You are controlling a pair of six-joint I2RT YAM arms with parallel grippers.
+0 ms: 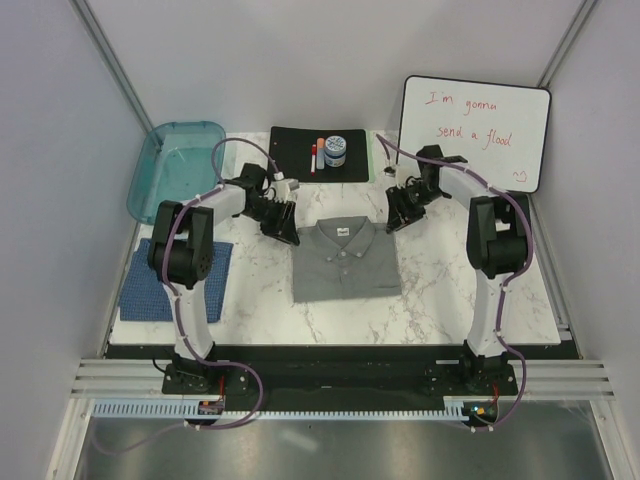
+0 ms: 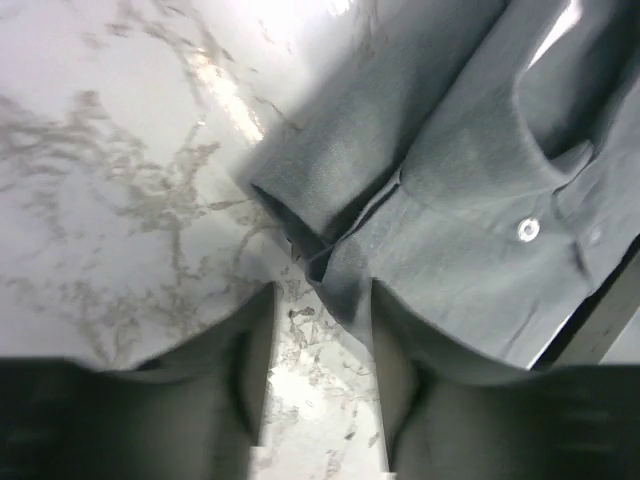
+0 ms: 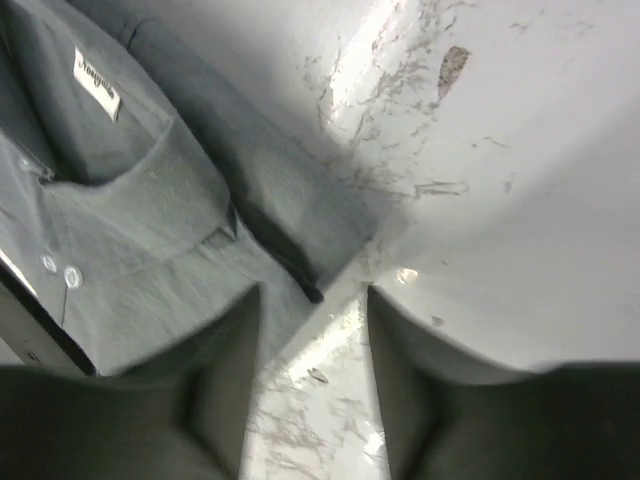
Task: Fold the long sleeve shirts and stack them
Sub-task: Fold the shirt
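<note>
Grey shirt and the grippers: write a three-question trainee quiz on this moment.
1. True or false: the grey shirt lies folded on the table, collar toward the far edge.
2. The blue shirt is: A on the grey shirt; B left of it, apart; C held in a gripper.
3. Fill in: the left gripper and right gripper, at the grey shirt's shoulder corners, have jaws ____.
Key: 1 true; 2 B; 3 open.

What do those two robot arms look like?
The left arm and right arm match: white tube sections joined by chunky black joints, with purple cables looping alongside. The left claw and right claw are dark, with two fingers each.
</note>
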